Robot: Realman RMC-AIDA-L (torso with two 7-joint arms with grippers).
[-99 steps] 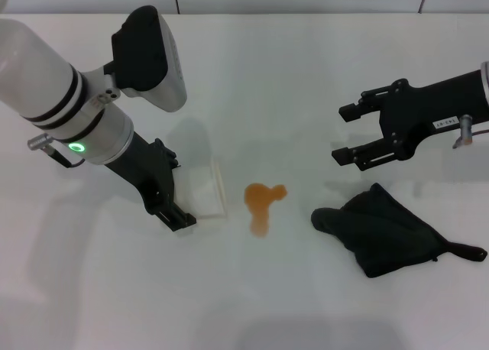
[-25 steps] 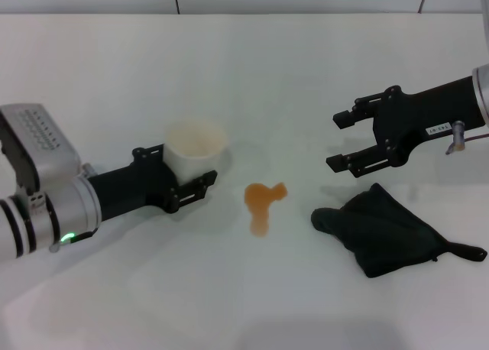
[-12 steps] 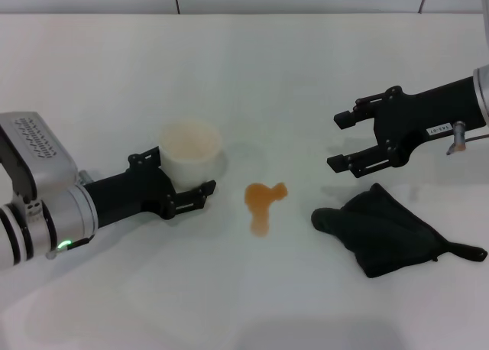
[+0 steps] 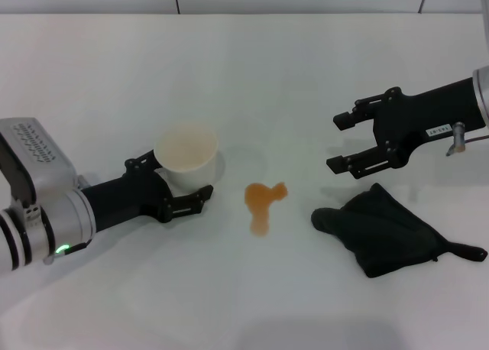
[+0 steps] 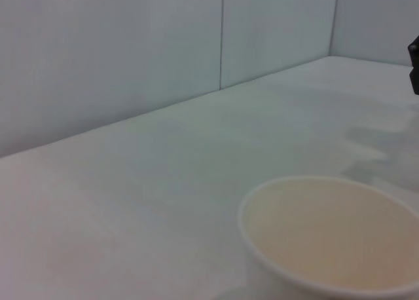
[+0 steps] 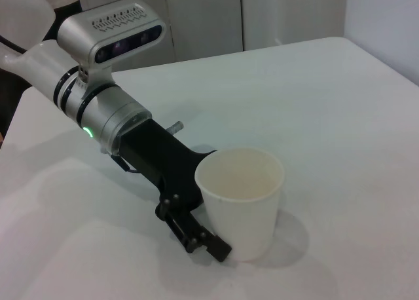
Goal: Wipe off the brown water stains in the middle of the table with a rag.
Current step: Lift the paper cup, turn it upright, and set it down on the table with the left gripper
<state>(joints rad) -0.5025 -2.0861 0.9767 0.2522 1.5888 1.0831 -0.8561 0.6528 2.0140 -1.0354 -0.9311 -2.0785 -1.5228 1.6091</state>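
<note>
Wiping not yet begun: small orange-brown puddle [image 4: 262,202] sits untouched between upright white paper cup [image 4: 186,157], standing in left gripper's open jaws, and crumpled black rag [image 4: 390,230]; right gripper [image 4: 345,140], jaws spread above that rag, should descend onto it.

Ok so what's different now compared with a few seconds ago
The left gripper, which was tipping the paper cup on its side, has stood it upright and drawn it slightly away from the brown water stains. The right gripper, the rag and the stains barely changed.
</note>
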